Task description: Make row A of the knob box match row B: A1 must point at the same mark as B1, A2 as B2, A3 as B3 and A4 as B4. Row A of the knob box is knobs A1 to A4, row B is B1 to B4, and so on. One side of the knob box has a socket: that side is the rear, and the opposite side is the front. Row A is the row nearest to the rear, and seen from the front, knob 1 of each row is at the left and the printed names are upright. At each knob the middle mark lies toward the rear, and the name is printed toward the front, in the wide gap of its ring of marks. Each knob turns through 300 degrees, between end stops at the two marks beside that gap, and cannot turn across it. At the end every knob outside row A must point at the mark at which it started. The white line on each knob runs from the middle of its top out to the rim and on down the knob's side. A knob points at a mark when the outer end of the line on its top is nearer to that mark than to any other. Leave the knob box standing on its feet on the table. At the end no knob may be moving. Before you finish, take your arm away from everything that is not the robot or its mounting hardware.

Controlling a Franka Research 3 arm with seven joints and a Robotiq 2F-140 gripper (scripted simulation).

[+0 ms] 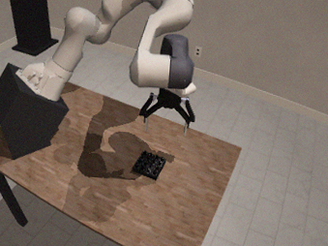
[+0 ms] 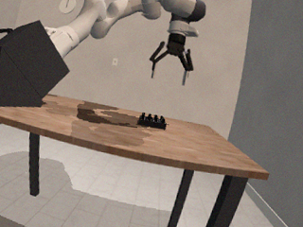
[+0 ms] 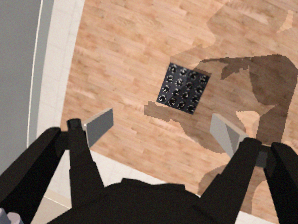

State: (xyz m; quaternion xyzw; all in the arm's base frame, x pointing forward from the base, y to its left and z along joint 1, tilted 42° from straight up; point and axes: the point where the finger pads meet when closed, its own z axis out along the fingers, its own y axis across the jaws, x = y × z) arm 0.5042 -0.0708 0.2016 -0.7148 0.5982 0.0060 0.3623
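Exterior view has my claw (image 1: 166, 128) (image 2: 168, 76) (image 3: 160, 119) released, its fingers spread wide with nothing between them, well above the knob box (image 1: 148, 165) (image 2: 152, 121) (image 3: 183, 88). Below it, the box sits on the table (image 1: 198, 184) (image 2: 194, 149) (image 3: 125, 65), apart from both fingertips, its knobs upright. The arm's dark mount (image 1: 25, 118) (image 2: 22, 71) stands well off to one side of the box. I can't read the white lines or tell which side has the socket, so whether any row A knob matches row B, I cannot say. No knob is being gripped; I'd judge any remaining turns need a closer look first.
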